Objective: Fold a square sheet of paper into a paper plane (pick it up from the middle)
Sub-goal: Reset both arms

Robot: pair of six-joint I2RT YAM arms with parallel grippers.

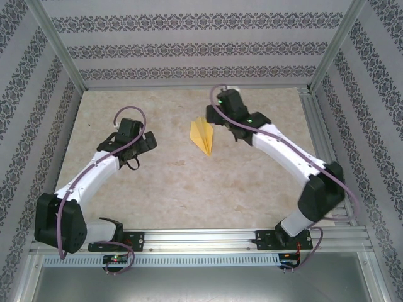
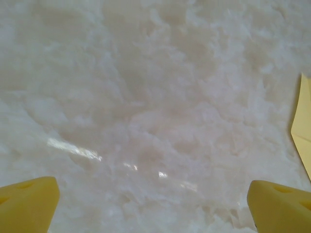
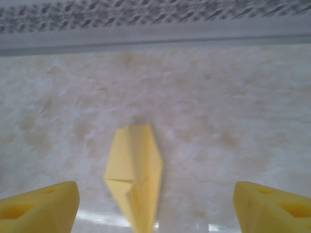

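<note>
The paper plane (image 1: 203,136) is a yellow folded dart lying flat on the marble table (image 1: 189,189), a little right of the middle. In the right wrist view the paper plane (image 3: 135,175) lies between the wide-apart yellow fingertips (image 3: 41,206), touching neither, its narrow end nearest the camera. My right gripper (image 3: 155,209) is open high above the table, and from above the right gripper (image 1: 220,126) sits just right of the plane. My left gripper (image 1: 146,141) hovers open to the plane's left. In the left wrist view, the left gripper (image 2: 153,206) holds nothing and a yellow paper edge (image 2: 303,127) shows at the far right.
Patterned walls (image 1: 201,47) enclose the table at the back and sides. Aluminium posts (image 1: 60,47) stand at the back corners and a rail (image 1: 201,242) runs along the near edge by the arm bases. Bare tabletop lies between the arms.
</note>
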